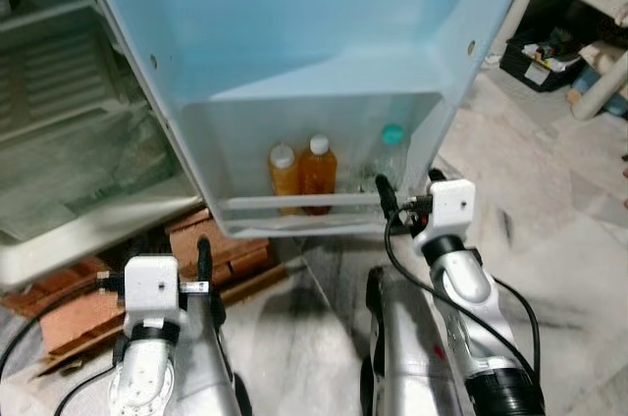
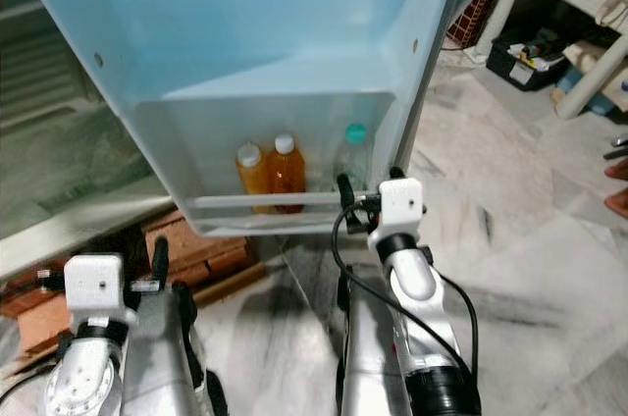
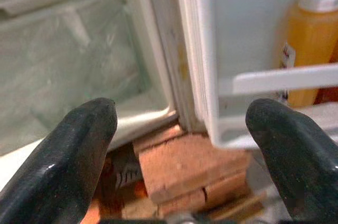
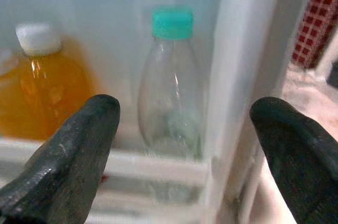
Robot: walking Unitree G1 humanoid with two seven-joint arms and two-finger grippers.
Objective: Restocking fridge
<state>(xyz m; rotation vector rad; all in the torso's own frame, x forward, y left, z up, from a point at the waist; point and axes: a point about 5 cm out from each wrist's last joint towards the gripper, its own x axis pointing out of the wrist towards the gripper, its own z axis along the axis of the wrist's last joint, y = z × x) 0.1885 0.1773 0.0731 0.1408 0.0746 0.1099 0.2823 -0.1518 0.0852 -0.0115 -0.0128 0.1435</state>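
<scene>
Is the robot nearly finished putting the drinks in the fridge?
Partly. Three drinks already stand in the white door shelf: two orange juice bottles with white caps and a clear bottle with a teal cap. Right now the right pincer is open just in front of the clear bottle, holding nothing. The left pincer is open too, low by the door's edge. I can't see any more bottles waiting.
</scene>
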